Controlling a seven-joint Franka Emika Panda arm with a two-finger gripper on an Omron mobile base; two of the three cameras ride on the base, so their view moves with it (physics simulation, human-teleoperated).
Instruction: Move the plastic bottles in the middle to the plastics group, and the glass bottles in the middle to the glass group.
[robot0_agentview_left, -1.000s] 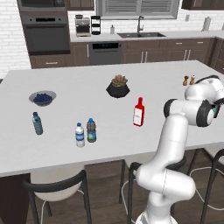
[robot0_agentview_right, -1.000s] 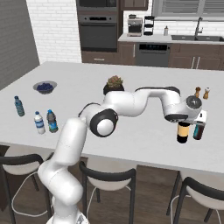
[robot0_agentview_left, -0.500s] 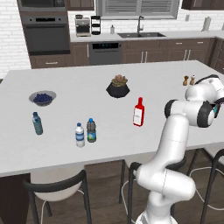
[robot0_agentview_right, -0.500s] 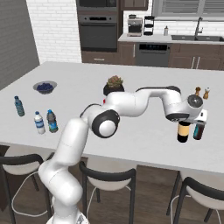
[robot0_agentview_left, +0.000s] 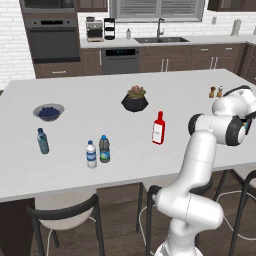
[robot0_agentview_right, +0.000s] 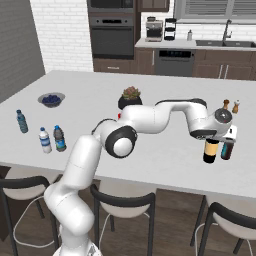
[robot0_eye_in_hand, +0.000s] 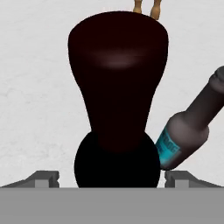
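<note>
Your brown bottle (robot0_agentview_right: 211, 151) stands on the tabletop (robot0_agentview_right: 165, 155) just beside the teal glass bottle (robot0_agentview_right: 227, 150), so that transfer looks done. Gripper (robot0_eye_in_hand: 112, 177) sits above it with jaws apart, one fingertip either side of the bottle, clear of it.

Left for you: the white-labelled red bottle (robot0_agentview_left: 158, 128) mid-table, and the small grey bottle (robot0_agentview_left: 104, 149) standing next to the white water bottle (robot0_agentview_left: 90, 154); the teal-tinted bottle (robot0_agentview_left: 43, 141) stands farther left.

Nearby: shakers (robot0_agentview_right: 230, 106), plant pot (robot0_agentview_left: 134, 98), berry bowl (robot0_agentview_left: 48, 111). Lift straight up; the glass bottle stands close.
</note>
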